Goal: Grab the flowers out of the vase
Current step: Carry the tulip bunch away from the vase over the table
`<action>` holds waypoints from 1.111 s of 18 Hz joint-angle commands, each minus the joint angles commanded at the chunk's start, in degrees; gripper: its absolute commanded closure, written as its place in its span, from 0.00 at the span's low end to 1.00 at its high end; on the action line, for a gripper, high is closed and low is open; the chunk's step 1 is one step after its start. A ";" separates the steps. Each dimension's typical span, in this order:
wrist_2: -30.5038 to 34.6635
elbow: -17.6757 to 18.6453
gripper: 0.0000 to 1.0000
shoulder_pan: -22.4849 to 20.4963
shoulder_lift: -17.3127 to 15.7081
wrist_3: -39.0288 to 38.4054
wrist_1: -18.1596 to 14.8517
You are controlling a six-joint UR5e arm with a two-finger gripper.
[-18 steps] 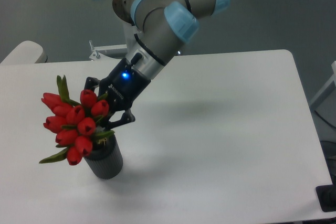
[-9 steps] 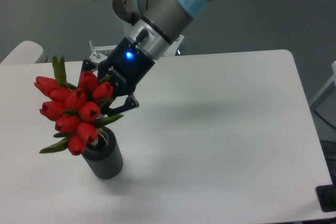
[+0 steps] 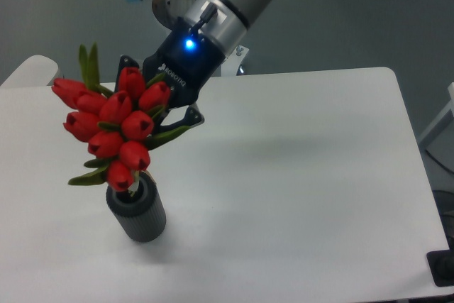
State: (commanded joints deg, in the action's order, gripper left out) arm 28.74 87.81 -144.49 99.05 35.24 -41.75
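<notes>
Flowers, smooth red buds, clamped in the gripper above the ribbed cylindrical vase.

Glossy red tulip buds with smooth green leaves, a plastic sheen on them; small dark grey ribbed cylinder vase, matt; black two-finger gripper, matt plastic look; smooth white table, faint sheen.

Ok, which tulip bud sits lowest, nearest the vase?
The bottom bud of the flowers, just above the vase rim; every other bud is higher, toward the gripper.
</notes>
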 joint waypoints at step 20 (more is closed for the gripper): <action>0.00 -6.68 0.67 -11.08 13.71 16.25 0.26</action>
State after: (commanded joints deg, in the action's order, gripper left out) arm 28.74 81.13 -155.56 112.76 51.50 -41.49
